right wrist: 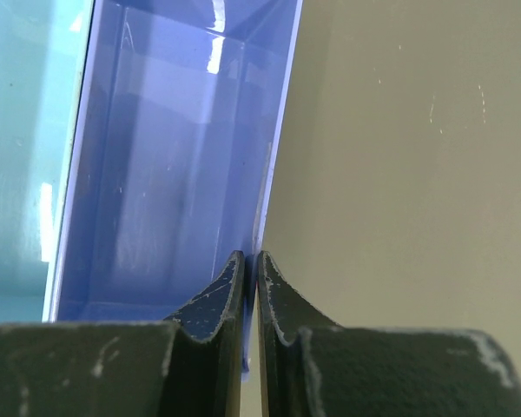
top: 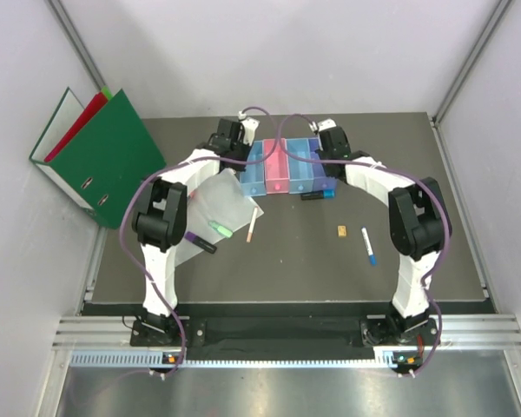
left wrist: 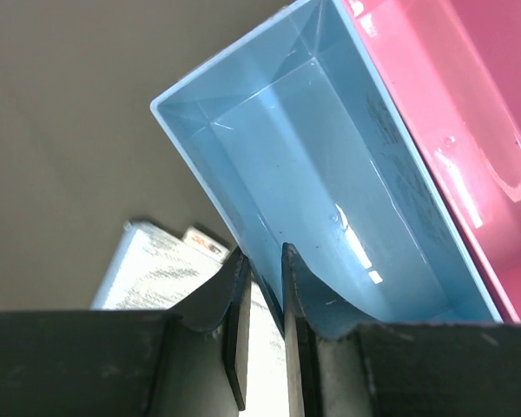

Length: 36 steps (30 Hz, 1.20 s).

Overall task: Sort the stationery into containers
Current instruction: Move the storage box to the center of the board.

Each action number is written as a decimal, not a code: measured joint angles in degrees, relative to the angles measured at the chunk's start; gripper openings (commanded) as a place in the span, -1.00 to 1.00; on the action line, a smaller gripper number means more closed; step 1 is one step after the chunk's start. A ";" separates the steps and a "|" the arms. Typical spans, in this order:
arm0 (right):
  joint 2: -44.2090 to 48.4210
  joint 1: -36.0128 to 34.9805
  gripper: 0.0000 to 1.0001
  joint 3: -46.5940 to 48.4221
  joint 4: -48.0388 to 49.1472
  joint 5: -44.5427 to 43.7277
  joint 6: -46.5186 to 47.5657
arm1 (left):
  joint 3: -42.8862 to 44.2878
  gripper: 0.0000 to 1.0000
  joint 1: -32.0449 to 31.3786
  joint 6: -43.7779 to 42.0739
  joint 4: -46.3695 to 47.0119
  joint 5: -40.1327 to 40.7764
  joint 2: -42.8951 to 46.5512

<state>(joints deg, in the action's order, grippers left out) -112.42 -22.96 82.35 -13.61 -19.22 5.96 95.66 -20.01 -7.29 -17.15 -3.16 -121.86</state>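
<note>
The containers stand in a joined row at the table's far middle: light blue (top: 253, 171), pink (top: 278, 169), blue (top: 300, 165) and purple (top: 323, 167). My left gripper (top: 246, 155) (left wrist: 265, 261) is shut on the light blue bin's (left wrist: 330, 174) outer left wall, one finger inside. My right gripper (top: 333, 155) (right wrist: 250, 261) is shut on the purple bin's (right wrist: 174, 174) outer right wall. Both gripped bins look empty. Loose stationery lies nearer: a green highlighter (top: 219, 228), a purple-capped marker (top: 200, 241), a pink-tipped pen (top: 251, 224), a tan block (top: 341, 230), a blue-capped pen (top: 367, 246) and a dark marker (top: 319, 195).
Big green and red ring binders (top: 104, 156) lean at the far left. A clear plastic sleeve (top: 217, 204) lies beside the left arm, under the highlighter. The pink bin (left wrist: 469, 87) sits right beside the gripped light blue one. Metal frame rails border the table.
</note>
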 measured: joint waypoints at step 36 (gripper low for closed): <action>5.81 0.87 -1.00 -6.73 -1.84 -3.21 1.18 | 3.26 -1.00 -3.69 0.07 -4.31 0.52 0.02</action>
<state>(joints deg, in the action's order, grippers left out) -106.61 -22.09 75.61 -15.44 -22.44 7.14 98.91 -23.70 -7.22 -21.45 -2.63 -121.84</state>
